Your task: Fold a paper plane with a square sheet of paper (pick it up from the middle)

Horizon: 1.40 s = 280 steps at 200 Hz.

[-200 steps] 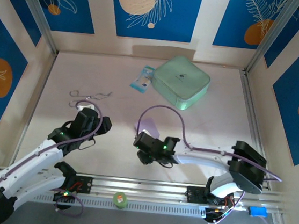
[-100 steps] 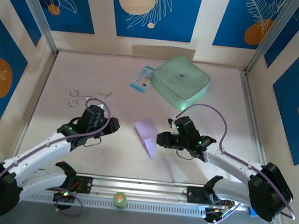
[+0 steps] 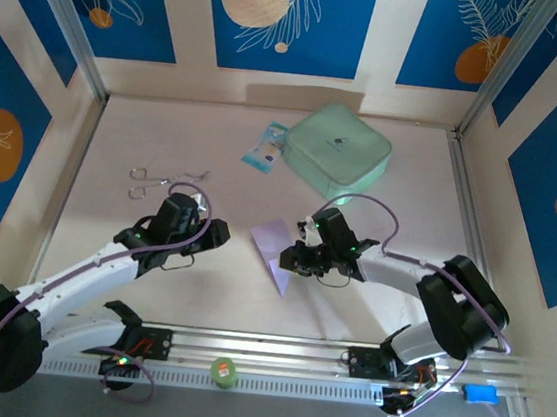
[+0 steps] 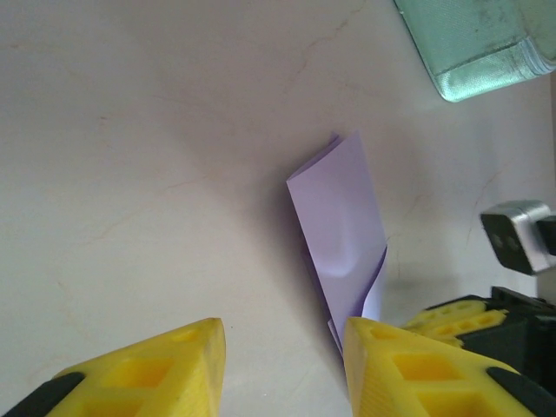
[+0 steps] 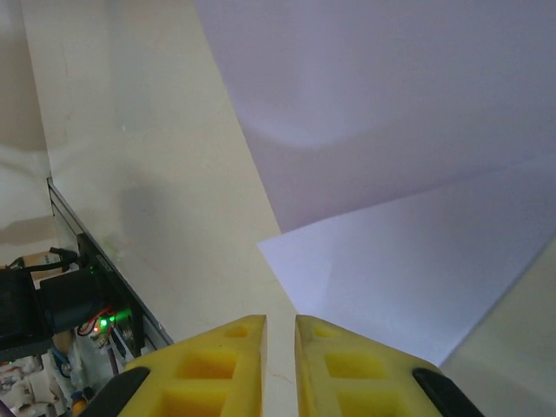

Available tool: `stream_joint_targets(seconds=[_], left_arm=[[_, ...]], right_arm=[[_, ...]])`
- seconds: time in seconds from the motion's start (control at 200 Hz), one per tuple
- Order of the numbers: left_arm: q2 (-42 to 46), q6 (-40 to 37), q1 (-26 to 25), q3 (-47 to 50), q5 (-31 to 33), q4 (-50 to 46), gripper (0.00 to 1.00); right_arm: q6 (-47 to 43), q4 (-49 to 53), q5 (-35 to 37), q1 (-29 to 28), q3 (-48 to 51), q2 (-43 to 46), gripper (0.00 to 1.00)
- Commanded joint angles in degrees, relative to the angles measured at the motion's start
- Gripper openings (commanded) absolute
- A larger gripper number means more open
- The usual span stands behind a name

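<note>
Folded paper lies flat in the middle. Left gripper sits at its 9 o'clock, jaws spread and empty. Right gripper is at its 3 o'clock, jaws nearly pressed together on nothing. My worry: those closed tips just shove the paper sideways and pop the fold open.

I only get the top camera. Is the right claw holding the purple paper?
Observer: No. Its wrist camera shows the right claw almost closed on nothing, the purple paper just ahead of its tips.
Operator: Is the paper flat?
Observer: Not quite. The left wrist camera shows folded layers, edges peeking apart at both ends.
Operator: And the left claw?
Observer: Open, with the paper's near tip close beside one yellow finger.
</note>
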<state>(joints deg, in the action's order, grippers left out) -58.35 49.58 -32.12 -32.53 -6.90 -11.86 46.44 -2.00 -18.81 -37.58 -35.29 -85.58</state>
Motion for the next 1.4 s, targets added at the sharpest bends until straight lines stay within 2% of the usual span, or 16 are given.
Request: stream_joint_targets(seconds=[0.0, 0.325, 0.495, 0.61, 0.695, 0.785, 0.875, 1.005, 1.1, 1.25, 1.395], left_arm=[[0.9, 0.7, 0.4, 0.8, -1.0, 0.5, 0.41], [1.7, 1.5, 0.4, 1.5, -1.2, 0.5, 0.41], [1.7, 2.2, 0.4, 1.9, -1.6, 1.0, 0.41], [1.7, 2.3, 0.4, 2.1, -1.6, 0.8, 0.41], [1.7, 2.4, 0.4, 1.9, -1.8, 0.5, 0.41], [2.0, 1.9, 0.4, 1.7, -1.9, -0.4, 0.41], [2.1, 2.2, 0.4, 2.2, -1.4, 0.0, 0.42], [1.1, 2.5, 0.4, 2.3, -2.6, 1.6, 0.42], [-0.3, 2.5, 0.4, 2.1, -3.1, 2.2, 0.42], [-1.9, 2.4, 0.4, 0.4, -5.4, 1.8, 0.41], [-0.6, 2.4, 0.3, 1.3, -6.2, 1.0, 0.41]], right_arm=[[1.2, -0.9, -3.7, -0.1, -1.7, -3.2, 0.17], [10.6, 3.2, 4.7, -2.7, -0.7, -7.2, 0.17], [23.8, 0.3, 12.7, -7.3, 1.8, -6.7, 0.17], [35.0, -6.1, 18.8, -11.0, 5.5, -5.7, 0.18], [38.3, -6.8, 22.9, -13.2, 6.2, -3.7, 0.19], [37.2, -5.8, 25.8, -14.1, 5.9, 0.2, 0.21], [31.9, -3.0, 26.8, -13.8, 4.7, 4.4, 0.23], [20.0, 3.3, 24.1, -12.3, 0.8, 5.6, 0.22], [15.3, 2.8, 18.9, -10.4, -0.2, 3.8, 0.2], [13.3, 0.9, 12.8, -8.7, -1.6, -0.2, 0.15], [17.5, 4.0, 15.1, -9.0, -3.2, -3.9, 0.14]])
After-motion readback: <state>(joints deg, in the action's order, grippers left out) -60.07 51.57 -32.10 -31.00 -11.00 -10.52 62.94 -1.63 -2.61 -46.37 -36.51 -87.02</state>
